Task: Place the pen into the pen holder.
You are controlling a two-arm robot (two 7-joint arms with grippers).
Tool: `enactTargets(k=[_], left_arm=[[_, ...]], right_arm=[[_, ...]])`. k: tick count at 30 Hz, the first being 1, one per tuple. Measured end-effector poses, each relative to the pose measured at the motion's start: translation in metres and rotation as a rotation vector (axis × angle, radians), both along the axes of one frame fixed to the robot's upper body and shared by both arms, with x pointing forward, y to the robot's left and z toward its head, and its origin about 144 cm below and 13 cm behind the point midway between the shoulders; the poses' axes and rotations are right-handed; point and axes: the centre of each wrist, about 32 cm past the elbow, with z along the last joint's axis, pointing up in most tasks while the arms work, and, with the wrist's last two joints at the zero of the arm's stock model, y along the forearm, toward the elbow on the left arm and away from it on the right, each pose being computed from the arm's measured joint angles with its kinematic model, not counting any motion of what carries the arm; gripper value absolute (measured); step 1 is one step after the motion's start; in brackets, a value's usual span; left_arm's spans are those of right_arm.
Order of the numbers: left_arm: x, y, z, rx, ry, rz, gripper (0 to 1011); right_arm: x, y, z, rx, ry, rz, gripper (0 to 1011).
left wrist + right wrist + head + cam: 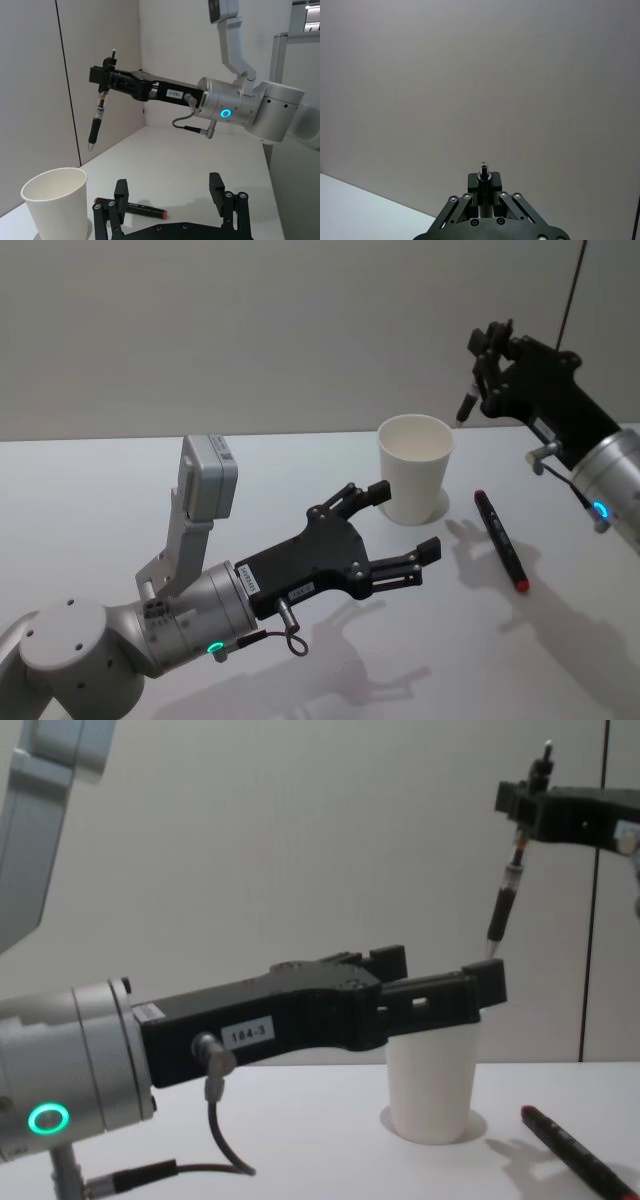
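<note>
White table [100, 500] against plain wall [250, 320] — pen [99, 112] clamped tip-down in right gripper [105, 75], high and just off the rim of pen holder [415, 470], tilted with its tip toward the holder; left gripper [168, 185] spread wide, empty, beside it.

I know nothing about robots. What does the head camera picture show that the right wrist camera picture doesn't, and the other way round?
Head view alone: the white paper cup standing on the table, a black marker with a red end lying to its right, and the open left pincer close beside the cup. Right wrist view alone: a look straight along the right pincer, with the top end of the pen poking out of its grip. Both: the right pincer gripping the pen, raised above the table, before a plain wall.
</note>
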Motion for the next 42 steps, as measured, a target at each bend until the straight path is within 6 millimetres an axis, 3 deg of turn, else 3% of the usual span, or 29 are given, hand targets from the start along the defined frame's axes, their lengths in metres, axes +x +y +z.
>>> enactTargets(k=[17, 35, 42], left_arm=[[0.000, 0.000, 0.000, 0.000, 0.000, 0.000, 1001], [0.000, 0.000, 0.000, 0.000, 0.000, 0.000, 1001], [0.000, 0.000, 0.000, 0.000, 0.000, 0.000, 1001]], right_arm=[[0.037, 0.020, -0.018, -0.035, 0.088, 0.021, 137], [0.058, 0.039, -0.035, -0.047, 0.174, 0.027, 140], [0.061, 0.042, -0.037, -0.050, 0.187, 0.026, 323]])
